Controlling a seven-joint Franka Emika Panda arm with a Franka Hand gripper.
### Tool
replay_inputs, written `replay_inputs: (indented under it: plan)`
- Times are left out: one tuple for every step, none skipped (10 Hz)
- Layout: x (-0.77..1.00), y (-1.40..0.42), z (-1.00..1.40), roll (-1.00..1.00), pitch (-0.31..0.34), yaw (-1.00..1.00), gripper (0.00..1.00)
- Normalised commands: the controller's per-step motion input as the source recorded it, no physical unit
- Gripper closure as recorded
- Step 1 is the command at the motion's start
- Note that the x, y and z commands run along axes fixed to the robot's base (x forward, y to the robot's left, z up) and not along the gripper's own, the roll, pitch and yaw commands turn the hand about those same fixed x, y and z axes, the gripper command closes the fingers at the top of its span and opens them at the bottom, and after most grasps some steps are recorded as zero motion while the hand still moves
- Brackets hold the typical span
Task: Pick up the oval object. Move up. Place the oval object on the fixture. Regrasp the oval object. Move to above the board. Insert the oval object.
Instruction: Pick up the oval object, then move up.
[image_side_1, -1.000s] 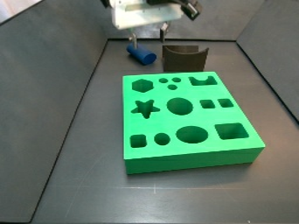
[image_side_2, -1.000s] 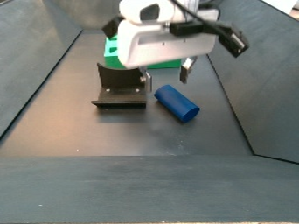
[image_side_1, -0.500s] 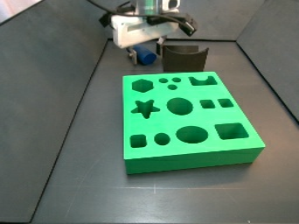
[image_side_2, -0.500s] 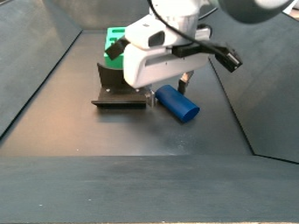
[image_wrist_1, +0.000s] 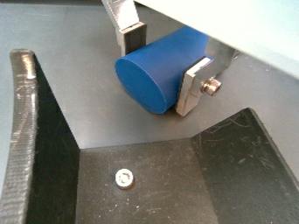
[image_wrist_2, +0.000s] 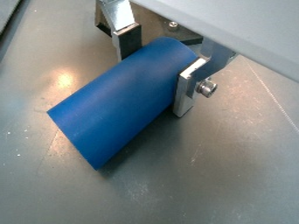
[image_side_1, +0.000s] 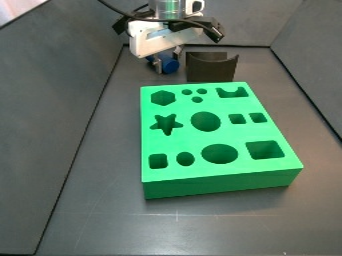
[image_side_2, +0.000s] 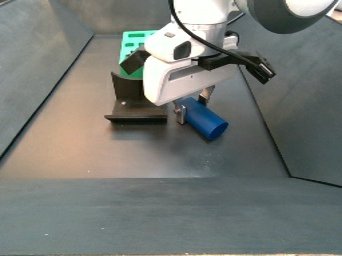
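Observation:
The oval object (image_wrist_2: 111, 114), a blue peg with dark blue ends, lies on its side on the dark floor and shows in both wrist views (image_wrist_1: 158, 74). My gripper (image_wrist_1: 163, 70) is down at the peg with one silver finger on each side of it. The jaws are closing, with both pads against the peg. In a side view the gripper (image_side_2: 191, 108) stands over the peg (image_side_2: 207, 121), just beside the fixture (image_side_2: 134, 100). The fixture (image_side_1: 210, 66) stands near the peg (image_side_1: 166, 66) and the green board (image_side_1: 214, 140).
Dark grey walls enclose the floor on both sides (image_side_1: 67, 90). The fixture's base plate with a screw (image_wrist_1: 124, 178) lies close below the peg in a wrist view. The board's far edge shows behind the arm (image_side_2: 130, 42).
My gripper has come down from above the floor until its fingers straddle the peg. The peg, fixture and board have not moved.

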Motion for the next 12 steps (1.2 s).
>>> replay_inputs:
  plan:
    - [0.00, 0.00, 0.00, 0.00, 0.000, 0.00, 1.00]
    - [0.00, 0.00, 0.00, 0.00, 0.000, 0.00, 1.00]
    - [0.00, 0.00, 0.00, 0.00, 0.000, 0.00, 1.00]
    - [0.00, 0.00, 0.00, 0.00, 0.000, 0.00, 1.00]
    - [0.00, 0.00, 0.00, 0.00, 0.000, 0.00, 1.00]
    - [0.00, 0.00, 0.00, 0.00, 0.000, 0.00, 1.00]
    - [0.00, 0.00, 0.00, 0.00, 0.000, 0.00, 1.00]
    - [0.00, 0.00, 0.00, 0.00, 0.000, 0.00, 1.00]
    - [0.00, 0.00, 0.00, 0.00, 0.000, 0.00, 1.00]
    - [0.00, 0.00, 0.83, 0.00, 0.000, 0.00, 1.00]
    - [-0.02, -0.06, 0.82, -0.01, 0.006, 0.00, 1.00]
    - [-0.04, -0.06, 0.73, 0.00, 0.020, 0.00, 1.00]
